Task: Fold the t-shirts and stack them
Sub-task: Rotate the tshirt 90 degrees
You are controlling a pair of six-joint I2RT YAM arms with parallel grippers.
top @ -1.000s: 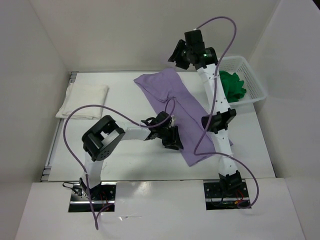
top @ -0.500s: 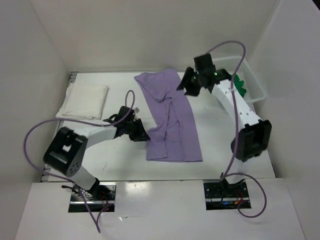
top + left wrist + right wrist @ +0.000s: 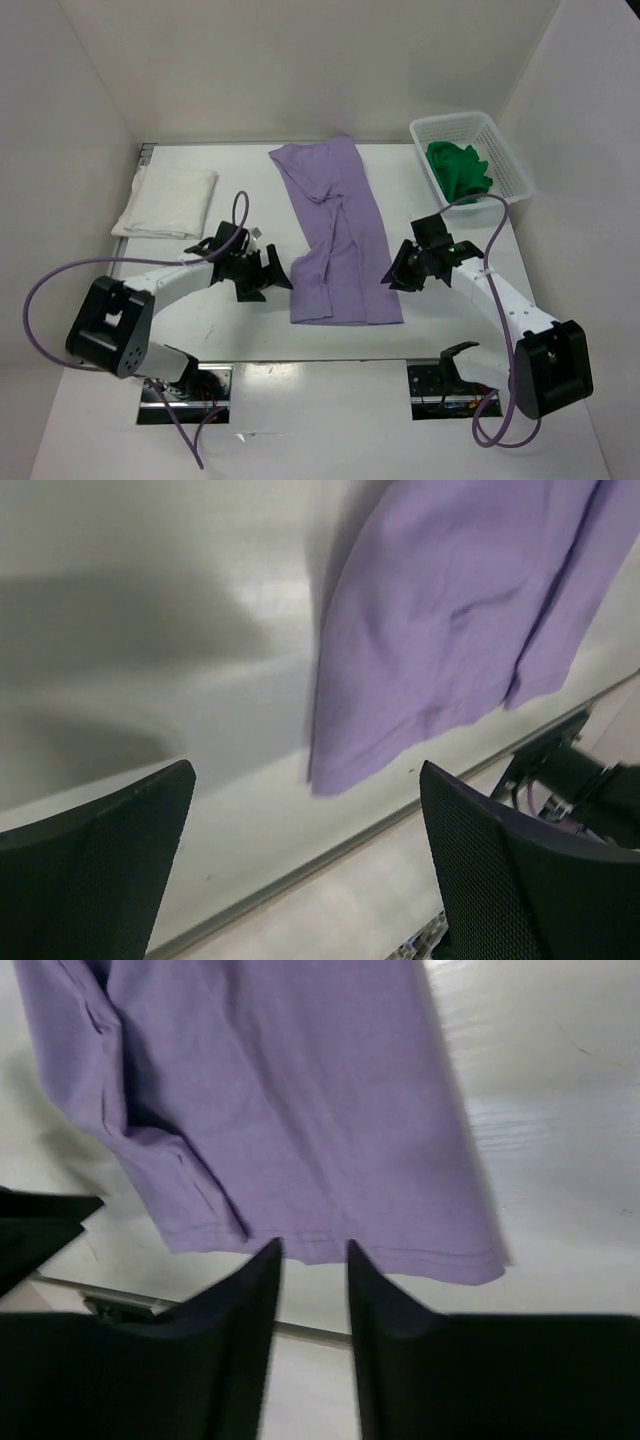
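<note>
Top external: white worktop (image 3: 420,195), white walls (image 3: 300,70) around; lavender shirt (image 3: 335,235) flat mid-surface between left hand (image 3: 272,275), wide, empty, right hand (image 3: 392,274), narrow, empty.

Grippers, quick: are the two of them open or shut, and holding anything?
Left gripper: wide open, empty.
Right gripper: open only a little, empty.

No readable text, labels, brands, numbers or signs in any view.
</note>
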